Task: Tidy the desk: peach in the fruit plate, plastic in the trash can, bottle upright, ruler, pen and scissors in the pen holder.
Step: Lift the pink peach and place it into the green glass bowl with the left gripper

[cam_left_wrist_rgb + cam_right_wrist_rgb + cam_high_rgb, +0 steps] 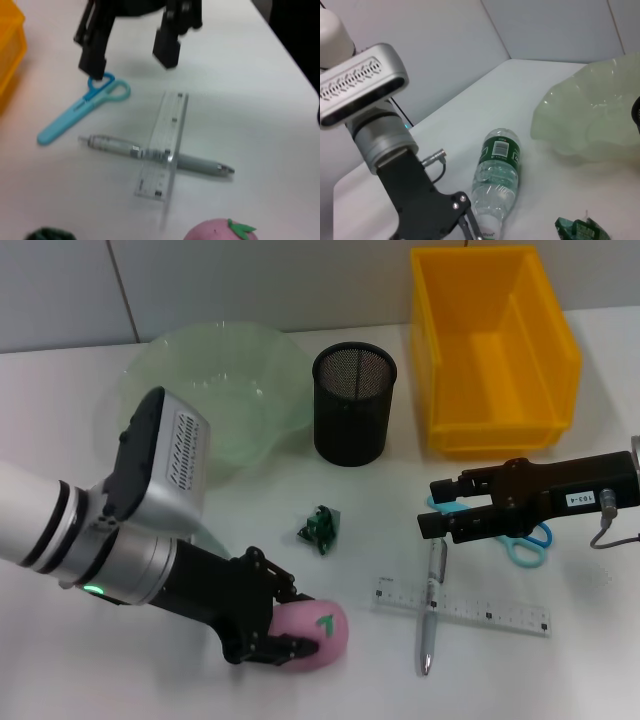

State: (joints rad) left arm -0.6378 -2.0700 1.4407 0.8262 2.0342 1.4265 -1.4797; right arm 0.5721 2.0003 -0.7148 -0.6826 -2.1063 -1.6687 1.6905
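- Fingers of my left gripper (283, 630) were clamped on the peach (312, 634) near the table's front edge.
- My right gripper (437, 510) hung spread above the scissors (522, 541), beside the pen (432, 602) and ruler (462, 607).

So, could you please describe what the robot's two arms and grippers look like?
The left arm is white, then silver with a green light and a vented grey box, ending in a black left gripper. The right gripper is black, with a white label and a grey cable behind it.
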